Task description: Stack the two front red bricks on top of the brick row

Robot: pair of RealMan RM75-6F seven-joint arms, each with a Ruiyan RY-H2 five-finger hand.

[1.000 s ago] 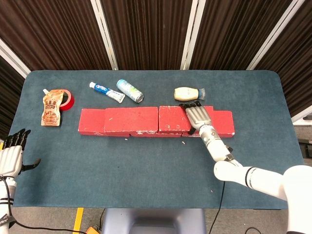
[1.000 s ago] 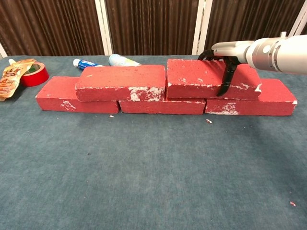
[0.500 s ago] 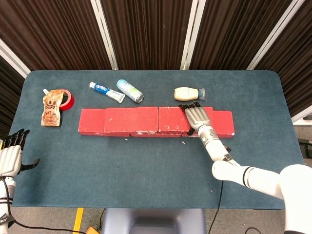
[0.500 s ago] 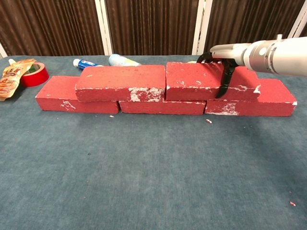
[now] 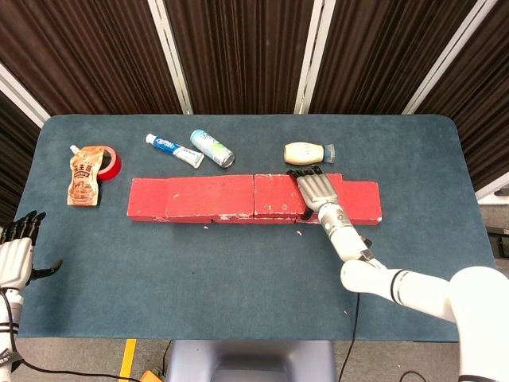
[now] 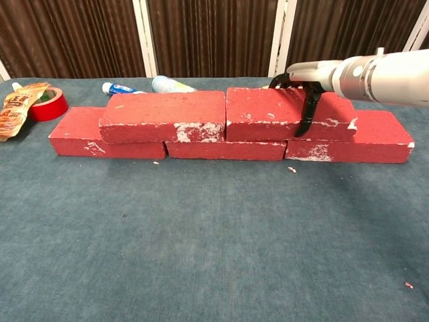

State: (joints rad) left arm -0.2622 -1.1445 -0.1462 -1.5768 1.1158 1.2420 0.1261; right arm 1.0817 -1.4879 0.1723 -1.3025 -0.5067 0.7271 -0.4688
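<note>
Red bricks form a two-tier wall across the middle of the dark blue tabletop (image 5: 238, 263): the bottom brick row (image 6: 226, 149) runs from left of centre to right of centre in the chest view, and two more bricks lie on top of it. Of these, the left upper brick (image 6: 163, 115) and the right upper brick (image 6: 285, 113) sit end to end, their facing ends touching or nearly so, each bridging the joints of the row below. The right hand (image 5: 318, 192) lies palm down on the right upper brick, near its right end; in the chest view its dark thumb hangs down the brick's front face while the other fingers (image 6: 285, 78) reach over the top toward the back edge, so it grips or presses the brick, though how firmly cannot be told. The left hand (image 5: 17, 253) shows at the lower left edge of the head view, off the tabletop's corner, fingers apart and holding nothing. Along the upper part of the head view lie a toothpaste tube (image 5: 174, 150), a small can (image 5: 211, 148) just beside it, and a cream-coloured bottle (image 5: 308, 153) just behind the right hand. At the upper left sit a roll of red tape (image 5: 108, 161) and a brown sauce pouch (image 5: 83, 180) overlapping it.
</note>
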